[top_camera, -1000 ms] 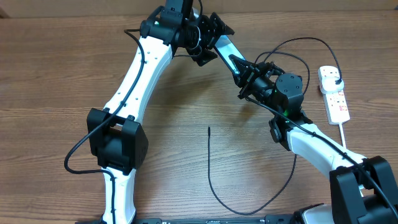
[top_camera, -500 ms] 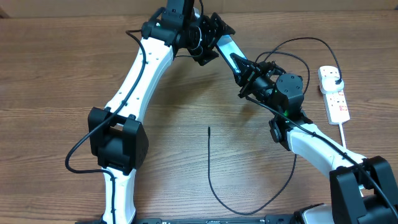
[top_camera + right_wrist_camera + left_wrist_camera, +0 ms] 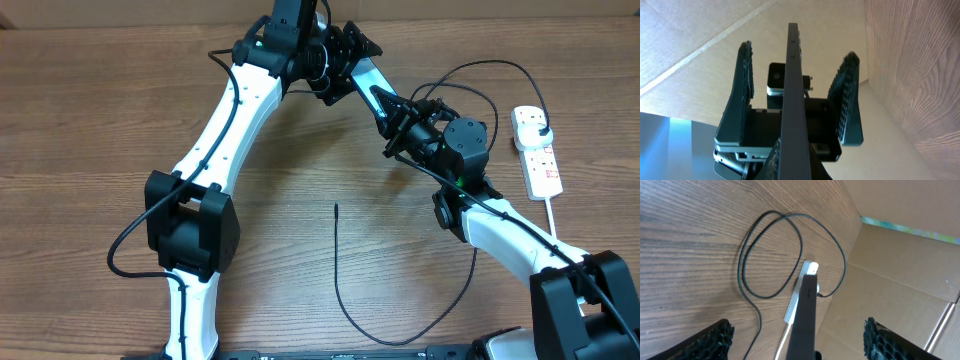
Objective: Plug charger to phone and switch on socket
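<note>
The left arm (image 3: 225, 120) reaches long and nearly straight to one end of the phone (image 3: 790, 90). The left gripper (image 3: 798, 52) is spread wide, its 2 fingers (image 3: 745, 85) flanking the phone with a gap on each side. The right arm (image 3: 510, 235) bends in toward the phone's other end, where the right gripper (image 3: 395, 128) clamps it.

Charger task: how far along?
Done: charger plug looks seated in the socket. In hand: right end effector holds the phone edge-on inside the open left end effector. Remaining: connector tip lies loose on the table; switch state unreadable.
</note>
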